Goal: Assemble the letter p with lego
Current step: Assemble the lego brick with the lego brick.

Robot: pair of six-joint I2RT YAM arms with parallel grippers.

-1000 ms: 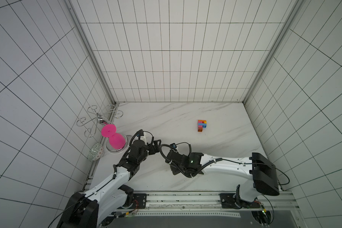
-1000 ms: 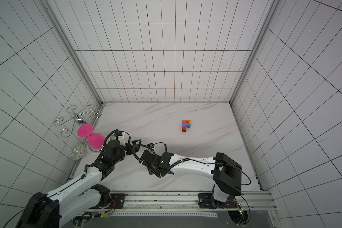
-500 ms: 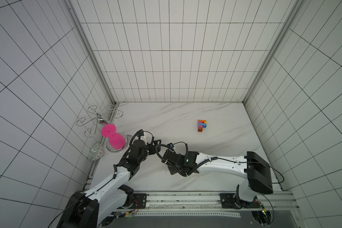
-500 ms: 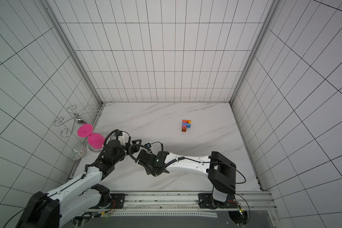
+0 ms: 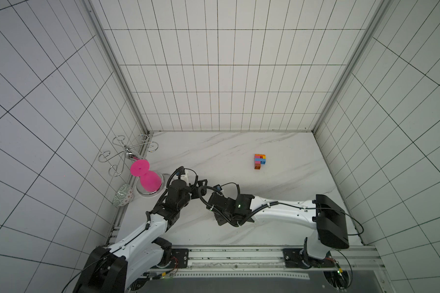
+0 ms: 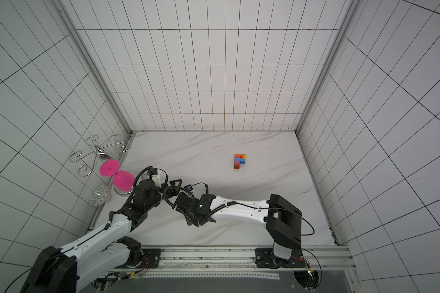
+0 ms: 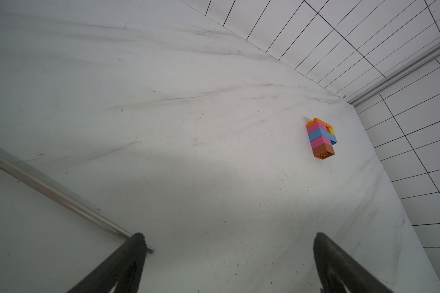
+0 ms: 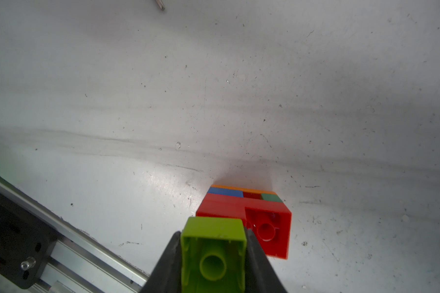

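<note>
Two lego builds here on the marble tabletop (image 5: 214, 152). The left gripper (image 7: 229, 238) hangs wide open and empty, about 9 o'clock from the table's middle. The right gripper (image 8: 214, 236) is clamped on a brick. The pink-and-blue lego stack (image 5: 260, 161) lies flat on its own around 1 o'clock, already looking like a P. Smaller again is a red lego cluster (image 8: 229, 206) just past the right jaws. The lime green brick (image 8: 214, 258) they pinch sits right up against it, though we can't tell if they're clicked together. We reckon the trick is keeping that brick square, lining up the studs, then pushing straight while the free gripper braces the cluster.
</note>
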